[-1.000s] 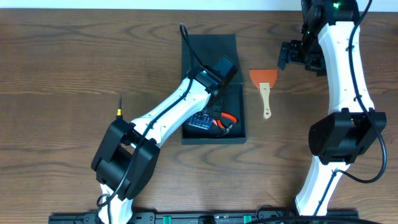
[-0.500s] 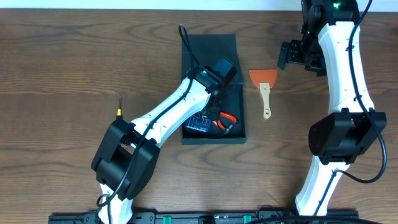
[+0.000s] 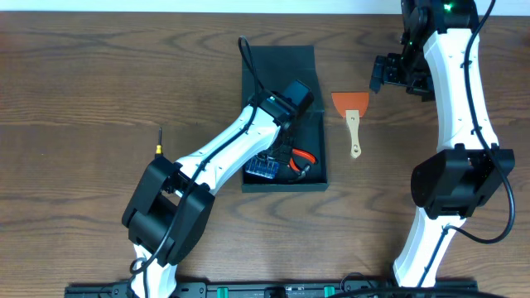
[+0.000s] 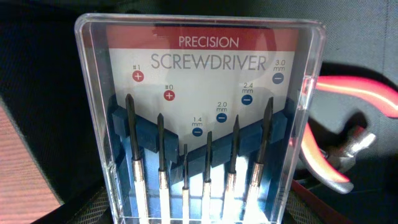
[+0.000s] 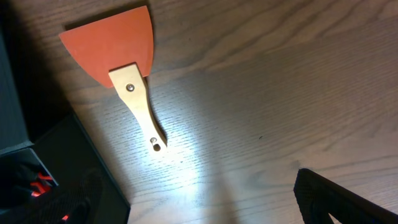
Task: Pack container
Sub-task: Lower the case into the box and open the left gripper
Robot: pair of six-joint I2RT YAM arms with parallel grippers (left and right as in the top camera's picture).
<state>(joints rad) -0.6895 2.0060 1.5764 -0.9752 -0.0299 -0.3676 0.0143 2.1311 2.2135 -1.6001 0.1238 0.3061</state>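
The container [image 3: 280, 64] is a dark box with its lid flap open at the far side. My left gripper [image 3: 284, 131] reaches into it and is shut on a clear screwdriver-set case [image 3: 263, 168] with a blue insert. In the left wrist view the case [image 4: 199, 112] fills the frame between my fingers [image 4: 196, 210]. Red-handled pliers [image 3: 303, 161] lie in the box beside the case and also show in the left wrist view [image 4: 348, 137]. My right gripper [image 3: 386, 73] is open and empty above the table [image 5: 199, 202], right of the box.
A scraper [image 3: 352, 120] with an orange blade and wooden handle lies on the wood table right of the box; it also shows in the right wrist view [image 5: 121, 46]. A small screwdriver [image 3: 157, 142] lies on the table at the left.
My left gripper has shifted the screwdriver-set case slightly toward the front left of the box. The right arm has not moved.
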